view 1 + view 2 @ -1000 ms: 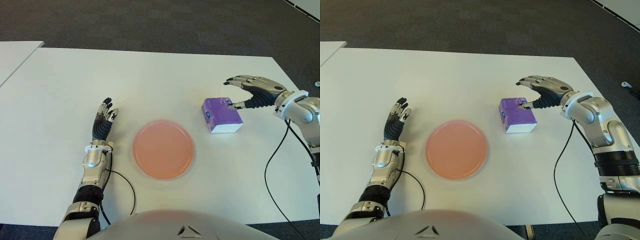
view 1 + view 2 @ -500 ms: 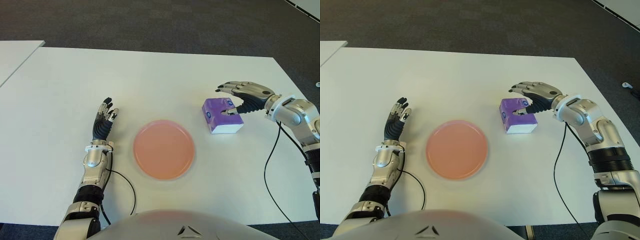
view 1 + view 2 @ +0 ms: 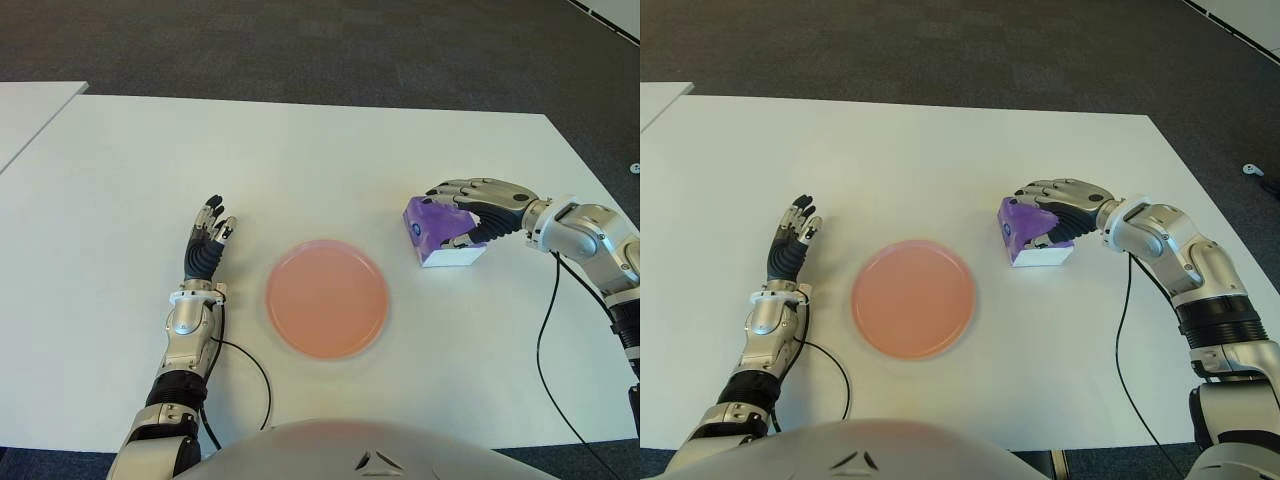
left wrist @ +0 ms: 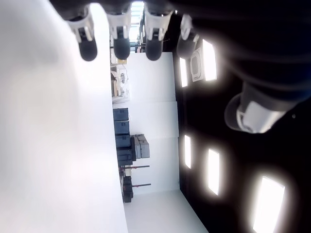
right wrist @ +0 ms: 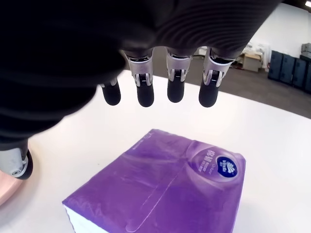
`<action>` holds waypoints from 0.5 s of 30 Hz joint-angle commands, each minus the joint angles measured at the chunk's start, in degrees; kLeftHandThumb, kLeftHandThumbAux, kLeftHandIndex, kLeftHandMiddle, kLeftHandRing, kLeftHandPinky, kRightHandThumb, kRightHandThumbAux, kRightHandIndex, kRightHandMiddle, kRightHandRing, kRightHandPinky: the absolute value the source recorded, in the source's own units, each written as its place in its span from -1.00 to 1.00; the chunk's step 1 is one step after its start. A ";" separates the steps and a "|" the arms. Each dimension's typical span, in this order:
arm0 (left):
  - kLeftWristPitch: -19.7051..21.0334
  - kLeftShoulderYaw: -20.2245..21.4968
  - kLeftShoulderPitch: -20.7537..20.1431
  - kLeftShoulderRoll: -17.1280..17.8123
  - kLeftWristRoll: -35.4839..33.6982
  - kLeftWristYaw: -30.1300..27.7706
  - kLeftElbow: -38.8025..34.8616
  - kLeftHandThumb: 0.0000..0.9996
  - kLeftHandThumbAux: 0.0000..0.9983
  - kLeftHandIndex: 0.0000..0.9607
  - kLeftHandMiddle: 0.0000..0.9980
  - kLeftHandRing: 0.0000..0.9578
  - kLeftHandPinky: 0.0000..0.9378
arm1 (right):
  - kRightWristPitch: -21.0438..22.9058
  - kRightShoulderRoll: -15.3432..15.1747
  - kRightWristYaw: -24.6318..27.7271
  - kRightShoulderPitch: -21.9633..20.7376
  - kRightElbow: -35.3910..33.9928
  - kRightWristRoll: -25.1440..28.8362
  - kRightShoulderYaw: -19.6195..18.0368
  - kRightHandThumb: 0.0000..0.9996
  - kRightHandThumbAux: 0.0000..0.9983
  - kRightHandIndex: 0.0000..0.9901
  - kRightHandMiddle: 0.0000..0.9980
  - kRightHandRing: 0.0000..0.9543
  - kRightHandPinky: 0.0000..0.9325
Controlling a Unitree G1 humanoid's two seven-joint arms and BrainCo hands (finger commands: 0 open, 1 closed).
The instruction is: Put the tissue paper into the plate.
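Observation:
The purple tissue pack [image 3: 422, 228] lies on the white table [image 3: 300, 170], to the right of the round pink plate [image 3: 327, 297]. My right hand [image 3: 445, 215] reaches in from the right and arches over the pack's top. In the right wrist view its fingertips [image 5: 175, 92] hang just above the pack [image 5: 165, 194] without touching it, and the thumb [image 5: 19, 162] stands off to one side. The hand is open above the pack. My left hand [image 3: 208, 240] shows to the left of the plate, fingers spread and holding nothing. The plate holds nothing.
A black cable [image 3: 545, 330] trails from my right arm across the table's right part. A second white table [image 3: 30, 110] stands at the far left. Dark carpet [image 3: 300, 40] lies beyond the far edge.
My right hand has moved left and down from beside the pack to over it, its fingers now arching across the top. The left hand and the plate have not moved.

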 commanded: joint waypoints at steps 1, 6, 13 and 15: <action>1.57 -0.12 2.30 -0.39 0.63 0.43 1.94 -1.00 -0.06 -1.00 -1.00 -1.00 -1.00 | -1.01 0.18 0.00 0.82 0.86 -0.91 1.14 -0.20 -0.20 -1.00 -1.00 -1.00 -1.00; 1.65 -0.14 2.36 -0.39 0.76 0.58 1.87 -1.00 -0.06 -1.00 -1.00 -1.00 -1.00 | -1.76 1.33 -2.57 0.25 4.09 -3.30 2.58 -0.22 -0.19 -1.00 -1.00 -1.00 -1.00; 1.64 -0.13 2.52 -0.30 0.69 0.40 1.83 -1.00 -0.05 -1.00 -1.00 -1.00 -1.00 | -2.38 1.57 -4.27 0.38 5.60 -4.45 3.06 -0.22 -0.18 -1.00 -1.00 -1.00 -1.00; 1.69 -0.12 2.58 -0.28 0.63 0.34 1.77 -1.00 -0.05 -1.00 -1.00 -1.00 -1.00 | -2.35 1.57 -4.65 0.35 5.87 -4.78 3.24 -0.21 -0.18 -1.00 -1.00 -1.00 -1.00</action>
